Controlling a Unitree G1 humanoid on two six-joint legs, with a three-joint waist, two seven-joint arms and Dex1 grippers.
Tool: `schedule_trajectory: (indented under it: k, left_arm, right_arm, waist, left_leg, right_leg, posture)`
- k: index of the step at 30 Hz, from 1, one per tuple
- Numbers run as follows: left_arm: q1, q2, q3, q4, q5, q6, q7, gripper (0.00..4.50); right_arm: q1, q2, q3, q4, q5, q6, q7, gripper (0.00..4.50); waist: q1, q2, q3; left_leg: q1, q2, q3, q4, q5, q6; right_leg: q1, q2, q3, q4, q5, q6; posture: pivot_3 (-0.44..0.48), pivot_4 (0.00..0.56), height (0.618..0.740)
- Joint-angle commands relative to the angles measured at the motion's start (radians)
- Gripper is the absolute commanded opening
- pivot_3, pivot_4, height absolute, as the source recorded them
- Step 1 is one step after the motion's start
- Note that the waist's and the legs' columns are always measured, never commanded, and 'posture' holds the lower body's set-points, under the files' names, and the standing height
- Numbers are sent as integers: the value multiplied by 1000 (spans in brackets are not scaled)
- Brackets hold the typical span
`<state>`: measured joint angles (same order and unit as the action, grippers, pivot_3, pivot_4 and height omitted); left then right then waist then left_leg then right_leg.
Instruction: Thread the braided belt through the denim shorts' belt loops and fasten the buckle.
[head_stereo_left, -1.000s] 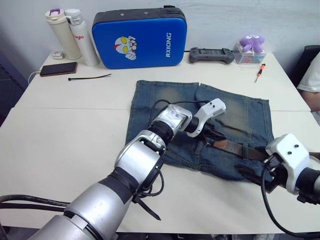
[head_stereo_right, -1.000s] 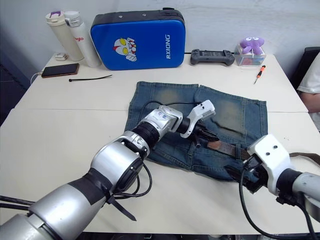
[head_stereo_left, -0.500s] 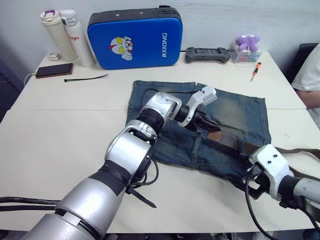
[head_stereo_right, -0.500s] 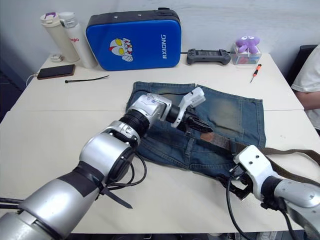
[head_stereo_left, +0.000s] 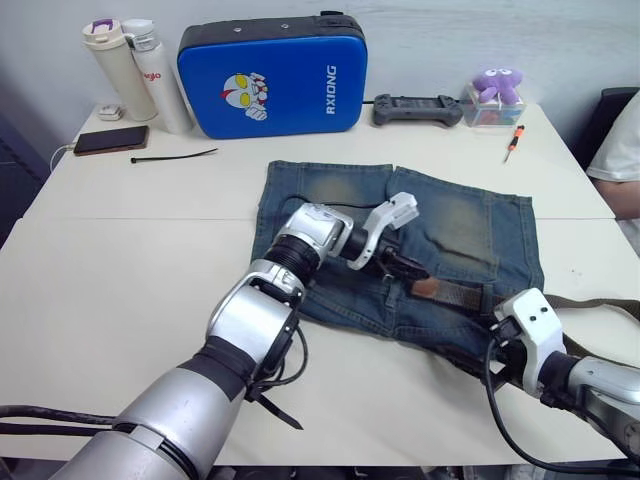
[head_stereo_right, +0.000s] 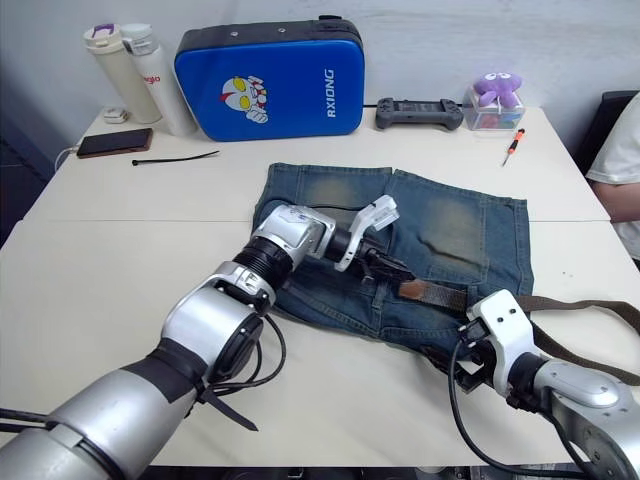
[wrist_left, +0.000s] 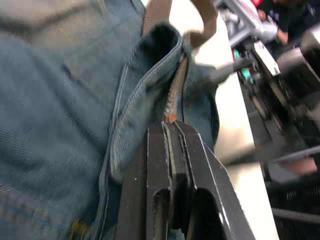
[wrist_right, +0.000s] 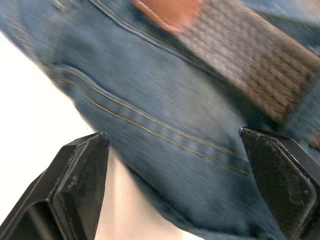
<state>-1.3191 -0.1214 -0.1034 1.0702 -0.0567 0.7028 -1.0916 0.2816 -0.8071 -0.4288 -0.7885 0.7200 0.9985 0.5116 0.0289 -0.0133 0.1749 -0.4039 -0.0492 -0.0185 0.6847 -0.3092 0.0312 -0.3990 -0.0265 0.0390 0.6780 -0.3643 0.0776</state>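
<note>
The denim shorts lie flat mid-table, waistband toward me. My left gripper hovers over the waistband, shut on the tan leather tip of the braided belt. In the left wrist view that thin tip sits pinched between the fingers. The woven strap slips under a fold of denim and trails off to the right. My right gripper is open at the shorts' near edge, its fingertips straddling the denim hem. I cannot pick out separate belt loops. The buckle is out of view.
At the back stand a blue case, two bottles, a phone, a black cable tie, a controller, a purple toy and a screwdriver. A person's sleeve shows at the right edge.
The left gripper has drawn the belt's tan tip a little leftward along the waistband. The right gripper has dropped lower, to the shorts' near edge. The camera shifted slightly.
</note>
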Motion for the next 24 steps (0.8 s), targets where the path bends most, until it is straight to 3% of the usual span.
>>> schedule_trajectory:
  k: [1,7,15,16,19,23,24]
  left_arm:
    - [-38,-28,31,-22,-41,-3,35,0]
    - [-45,-36,20,-22,-45,-6,20,0]
    - [-67,8,6,37,7,-170,97,0]
    - [-70,9,8,46,6,-173,95,540]
    - [-74,4,-6,64,9,-162,53,1322]
    - [-66,-4,-42,77,37,-175,28,3022]
    - [-64,-4,-48,79,41,-175,22,3022]
  right_arm:
    - [33,-37,-107,-67,47,39,24,2892]
    - [23,-30,-111,-26,-24,81,-80,148]
    - [-43,16,-50,-27,-25,97,-126,69]
    - [-45,19,-46,-28,-25,99,-126,0]
    - [-51,22,-43,-32,-23,102,-129,0]
    - [-63,31,-45,-44,-16,117,-141,0]
    - [-65,33,-46,-49,-14,122,-145,0]
  waist:
    - [-2,0,0]
    - [-7,0,0]
    - [-4,0,0]
    - [-4,1,0]
    - [-2,1,0]
    - [-2,0,0]
    - [-3,1,0]
  left_leg:
    - [0,0,0,0,0,0]
    - [1,0,0,0,0,-1]
    - [1,0,0,0,1,-1]
    - [1,0,0,0,1,-1]
    - [1,0,0,0,1,-1]
    - [1,0,0,0,1,-1]
    - [1,0,0,0,1,-1]
  right_leg:
    - [0,0,0,0,0,0]
    - [0,0,1,1,0,0]
    - [-1,0,1,1,0,0]
    - [-1,0,1,1,0,0]
    - [-1,0,1,1,0,0]
    - [-1,0,1,1,0,0]
    - [-1,0,1,1,0,0]
  posture:
    - [0,150,740]
    - [0,150,740]
    - [0,150,740]
    - [0,150,740]
    - [0,150,740]
    - [0,150,740]
    - [0,150,740]
